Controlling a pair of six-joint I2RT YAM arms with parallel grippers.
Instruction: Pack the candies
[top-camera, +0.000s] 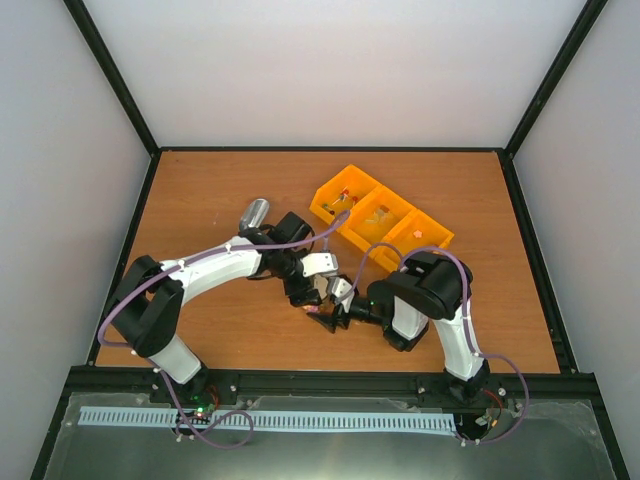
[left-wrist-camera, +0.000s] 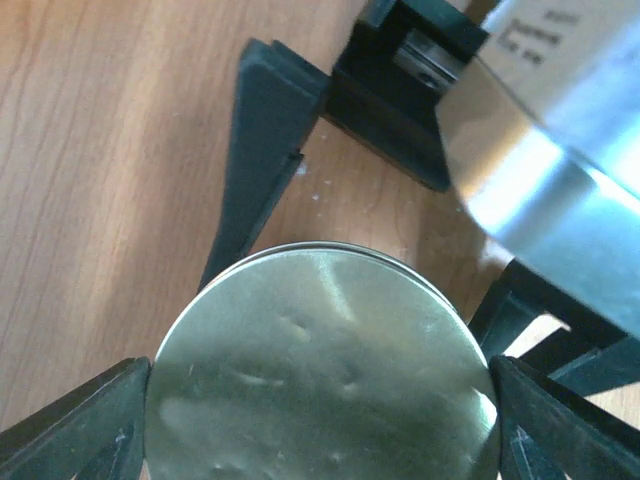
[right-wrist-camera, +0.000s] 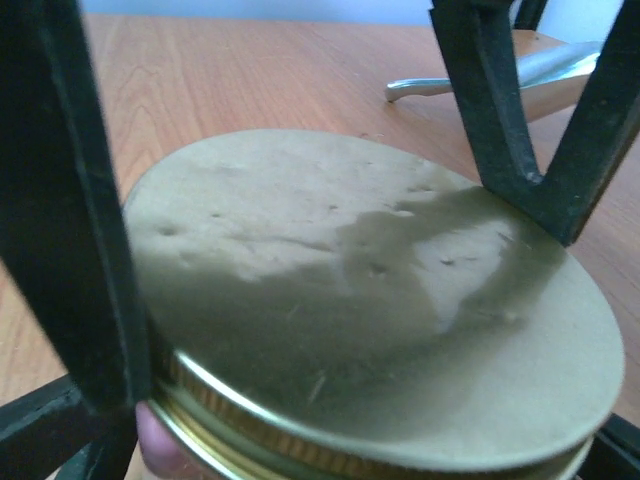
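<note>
1. Left gripper of mine is spread wide and clamped on the gold-lidded jar, one finger against each side of the round lid.
2. My right gripper stands astride the same lid from the opposite side with its jaws far apart. One finger runs down past the rim, while the tip of the other hangs over the lid's top. I see no squeeze there.
3. Below the lid's ribbed band a pink patch shows at the bottom of the right wrist view. The body of the jar is otherwise cut off, so I cannot tell what it contains.
4. From above, both wrists cover most of the jar, near the middle of the table.
5. Beyond it to the far right lies an orange tray with three compartments in a diagonal row. The candies show as small coloured specks in them, most plainly in the leftmost. They are too small to count.
6. A metal scoop lies on the wood just beside my left forearm, apart from the tray.
7. Wood runs on leftward and to the far side as far as the black rails at the table's edges, with white walls behind them.
</note>
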